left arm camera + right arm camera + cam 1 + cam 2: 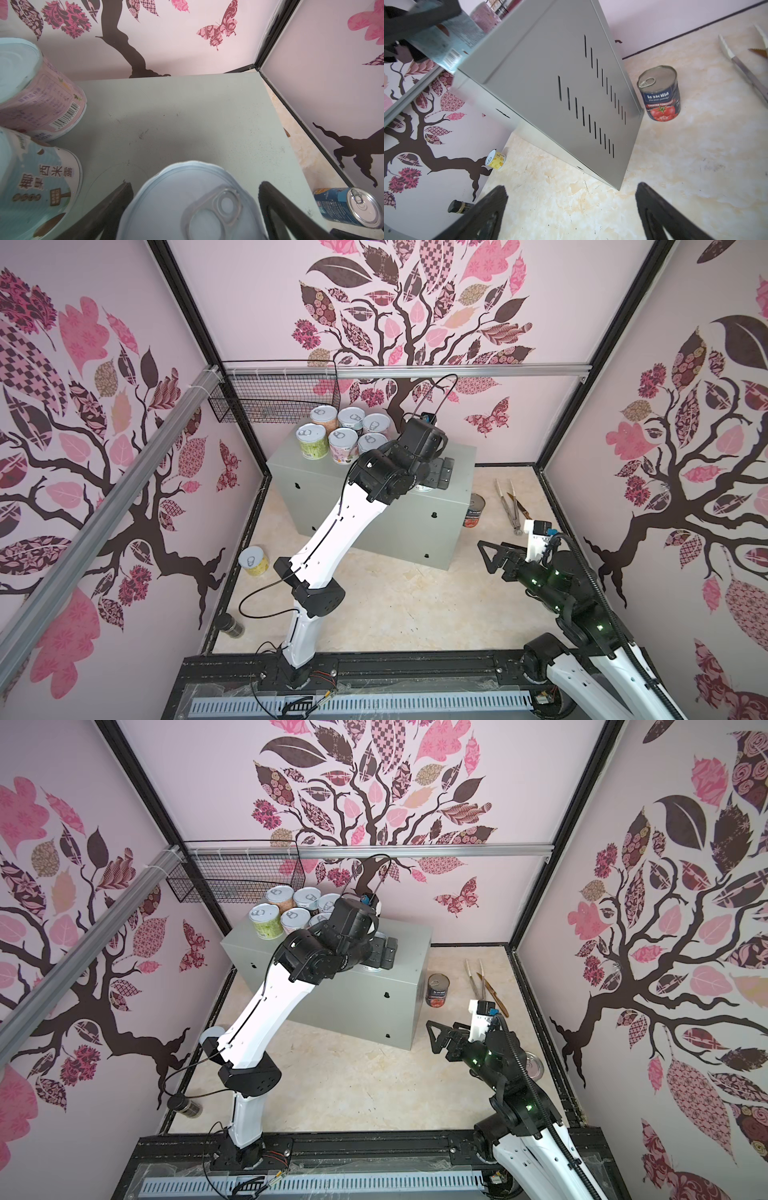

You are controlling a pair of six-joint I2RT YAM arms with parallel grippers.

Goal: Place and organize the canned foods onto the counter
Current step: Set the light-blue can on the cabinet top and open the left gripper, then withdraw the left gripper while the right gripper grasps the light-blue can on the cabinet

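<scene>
Pink walls printed with dark trees close in a marbled floor [395,605], and toward the back of it stands the grey box-shaped table [407,531]. Six short cans [343,443] stand upright in two rows of three on its far left corner, packed close together. A seventh can [187,203], pale lid up, sits near the table's front edge between the left jaws. Their black fingers [116,201] are spread to either side of it, and I cannot tell whether they touch it.

Off the table, a yellow can [256,561] stands on the floor by the left wall. A dark tomato can [475,511] stands just beside the table's right end, and a blue can [349,207] stands on the floor off to the right. Near the table's front right corner the right jaws hang above the floor, spread wide and empty.

Tongs [509,506] and a knife [492,996] lie near the right wall. A black wire basket [270,402] hangs behind the cans, and a small dark jar [230,624] stands by the left wall.
</scene>
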